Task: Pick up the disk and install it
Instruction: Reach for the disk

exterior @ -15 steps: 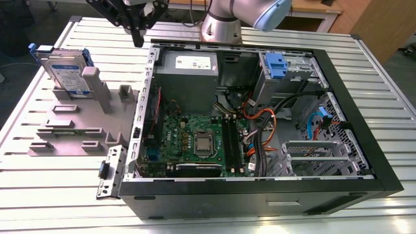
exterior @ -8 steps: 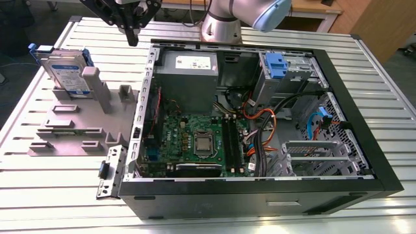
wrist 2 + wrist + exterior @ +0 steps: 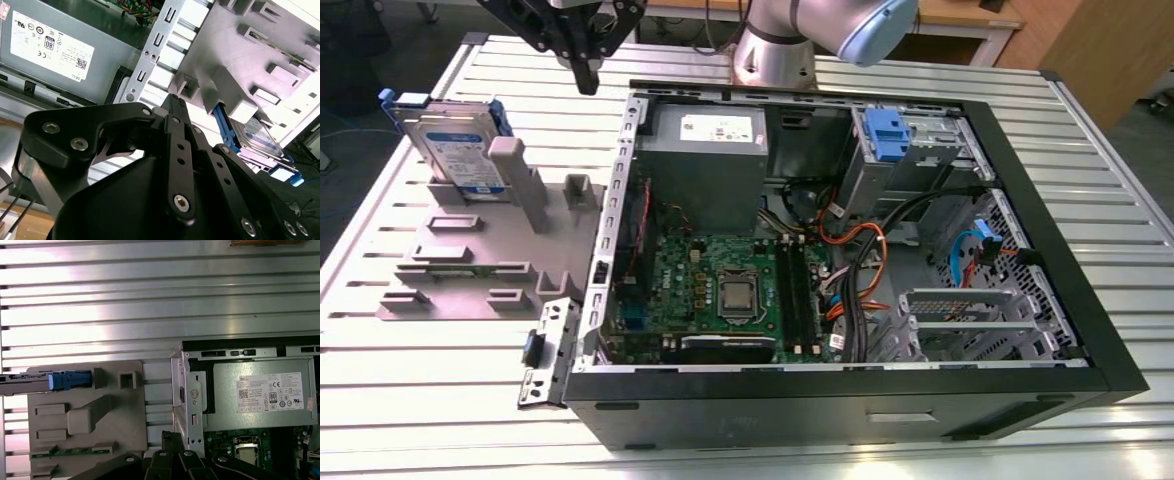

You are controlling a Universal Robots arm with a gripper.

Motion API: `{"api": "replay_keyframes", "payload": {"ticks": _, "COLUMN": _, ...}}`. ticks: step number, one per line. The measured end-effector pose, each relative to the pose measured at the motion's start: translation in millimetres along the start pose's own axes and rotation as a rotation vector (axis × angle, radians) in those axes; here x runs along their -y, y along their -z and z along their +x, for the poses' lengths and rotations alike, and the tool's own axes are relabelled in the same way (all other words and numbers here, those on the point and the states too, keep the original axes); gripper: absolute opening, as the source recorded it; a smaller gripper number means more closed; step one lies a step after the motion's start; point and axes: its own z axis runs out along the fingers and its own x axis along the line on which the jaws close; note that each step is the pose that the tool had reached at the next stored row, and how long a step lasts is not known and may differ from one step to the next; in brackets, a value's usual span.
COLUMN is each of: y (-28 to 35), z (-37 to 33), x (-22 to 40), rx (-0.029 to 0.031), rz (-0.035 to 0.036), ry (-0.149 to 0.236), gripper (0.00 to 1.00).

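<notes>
Over the table (image 3: 427, 400), near a corner of the open case (image 3: 854, 395), the hand (image 3: 584, 80) hangs empty and seemingly pressed together, well apart from the disk (image 3: 458, 152), which stands on edge in the grey holder (image 3: 480, 250), presumably slotted upright for easy grasping.

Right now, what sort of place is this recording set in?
Most likely a robotics lab or workshop bench for computer assembly: an open desktop computer case sits on a slatted metal table, beside a grey fixture holding the disk upright, with wooden furniture behind.
</notes>
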Motion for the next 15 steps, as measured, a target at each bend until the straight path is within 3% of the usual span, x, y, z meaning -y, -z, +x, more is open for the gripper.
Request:
{"api": "replay_keyframes", "payload": {"ticks": 9, "y": 0.1, "z": 1.1, "x": 0.0, "rx": 0.0, "rz": 0.0001, "ry": 0.0, "gripper": 0.11}}
{"api": "replay_keyframes", "payload": {"ticks": 15, "y": 0.2, "z": 8.2, "x": 0.4, "rx": 0.0, "rz": 0.0, "ry": 0.0, "gripper": 0.11}}
